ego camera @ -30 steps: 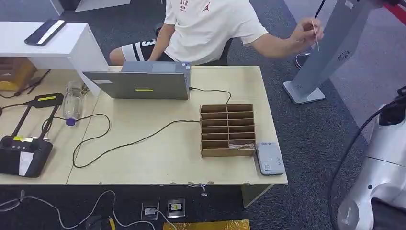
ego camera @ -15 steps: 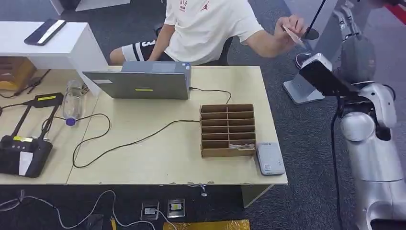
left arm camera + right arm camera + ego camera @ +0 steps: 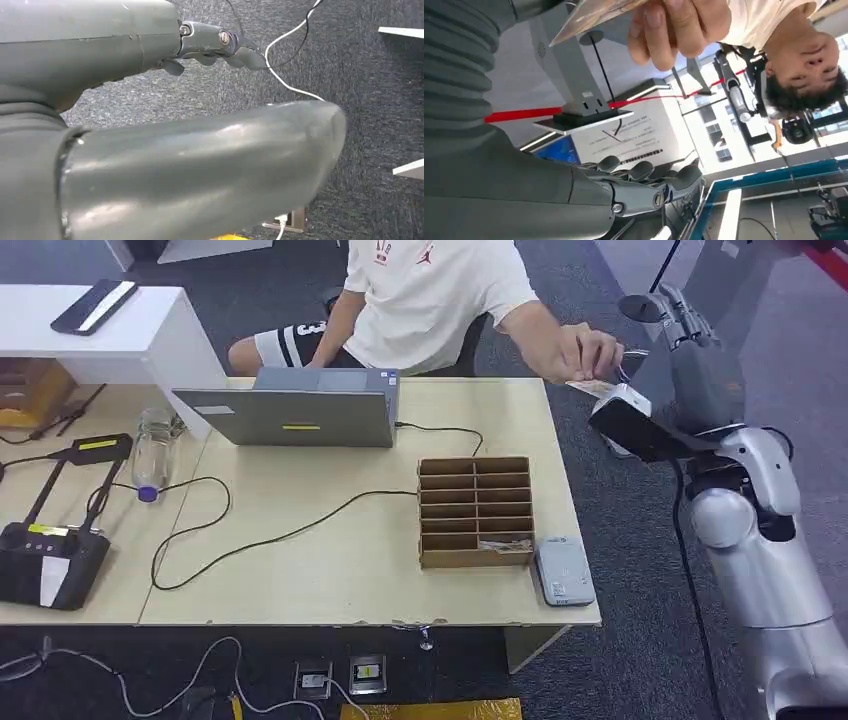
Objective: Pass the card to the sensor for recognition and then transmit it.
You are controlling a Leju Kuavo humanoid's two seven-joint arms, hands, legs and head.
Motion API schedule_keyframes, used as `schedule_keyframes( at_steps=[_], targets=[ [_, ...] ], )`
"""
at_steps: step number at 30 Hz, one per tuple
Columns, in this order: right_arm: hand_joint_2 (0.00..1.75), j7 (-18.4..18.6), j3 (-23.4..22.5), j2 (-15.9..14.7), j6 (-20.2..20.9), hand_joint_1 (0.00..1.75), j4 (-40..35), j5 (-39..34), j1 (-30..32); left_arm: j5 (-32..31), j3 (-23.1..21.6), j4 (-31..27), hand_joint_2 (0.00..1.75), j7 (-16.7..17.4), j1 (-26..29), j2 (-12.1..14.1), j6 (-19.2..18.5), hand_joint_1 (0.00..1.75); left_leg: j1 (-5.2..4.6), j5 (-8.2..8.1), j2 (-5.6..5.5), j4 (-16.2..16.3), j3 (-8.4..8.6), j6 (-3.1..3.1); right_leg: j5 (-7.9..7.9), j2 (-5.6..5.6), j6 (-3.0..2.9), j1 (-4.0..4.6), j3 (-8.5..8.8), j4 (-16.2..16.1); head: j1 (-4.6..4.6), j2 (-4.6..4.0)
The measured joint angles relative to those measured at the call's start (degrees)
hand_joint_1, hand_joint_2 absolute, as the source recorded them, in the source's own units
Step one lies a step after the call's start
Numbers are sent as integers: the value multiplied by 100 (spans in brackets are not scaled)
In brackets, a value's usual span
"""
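Right hand (image 3: 680, 325) raised off the desk's far right corner, fingers spread, holding nothing. Card (image 3: 592, 387) is just beside it, pinched in a person's hand (image 3: 580, 350); the right wrist view shows the card (image 3: 594, 12) near the thumb side, not yet touching the fingers (image 3: 644, 172). Step looks like the handover: keep the palm steady, let the card come between thumb and fingers, close on its flat faces, not its edge, before the person lets go. Sensor (image 3: 563, 570) lies well below the hand, at the desk's (image 3: 330, 560) near edge beside the box (image 3: 475, 510). Left hand (image 3: 215, 45) hangs over grey carpet, fingers loosely curled, holding nothing. Laptop (image 3: 290, 415) and cables sit on the desk.
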Motion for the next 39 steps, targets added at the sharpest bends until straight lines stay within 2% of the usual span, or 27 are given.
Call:
schedule_keyframes(
  at_steps=[1, 2, 26, 39],
  targets=[
    [175, 2, 18, 0, -7, 152, 0, 0, 4, 0, 0, 0, 0, 2, 0, 0, 0, 0, 0, 0, 0, 0, 0, 0, 0, 1, 0, 0, 0, 0, 0, 0],
    [175, 4, 37, -2, -9, 175, 0, 0, 9, 0, 0, 0, 0, 2, 0, 2, 0, 0, 0, 0, 0, 0, 1, 0, 0, 3, 0, 0, 0, 0, 0, 0],
    [175, 68, 122, -96, 48, 175, 0, -146, 206, 9, -2, 0, 0, 111, 11, 2, -11, 0, 0, 0, 1, 0, 1, 0, 0, 3, 0, 0, -1, 0, 0, 0],
    [175, 238, 147, -206, 580, 175, 18, -267, 564, 129, -7, -2, 0, 188, 12, 17, -11, 0, 0, 0, 1, 0, 1, 0, 0, 4, 0, 0, -2, 0, -2, 0]
  ],
)
